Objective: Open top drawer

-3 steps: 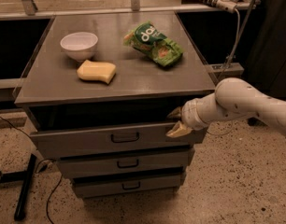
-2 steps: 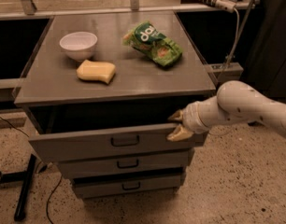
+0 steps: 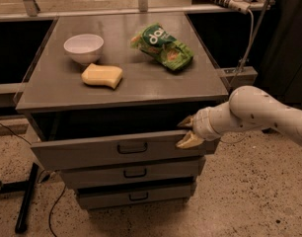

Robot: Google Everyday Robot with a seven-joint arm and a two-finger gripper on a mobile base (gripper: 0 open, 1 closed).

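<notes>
The top drawer is the widest grey drawer, with a black bar handle at its centre. It stands partly pulled out under the cabinet top, with a dark gap behind its front. My gripper is at the right end of the drawer front. One tan finger is behind the front's top edge and the other finger is in front of it, but they are opening and do not clamp the panel. The inside of the tray is dark and hidden.
On the cabinet top lie a white bowl, a yellow sponge and a green snack bag. Two narrower drawers sit below. A black stand leg and cables lie on the floor at left.
The top drawer has come further out towards the camera, widening the dark gap behind its front. My gripper has moved with it, still at its right end.
</notes>
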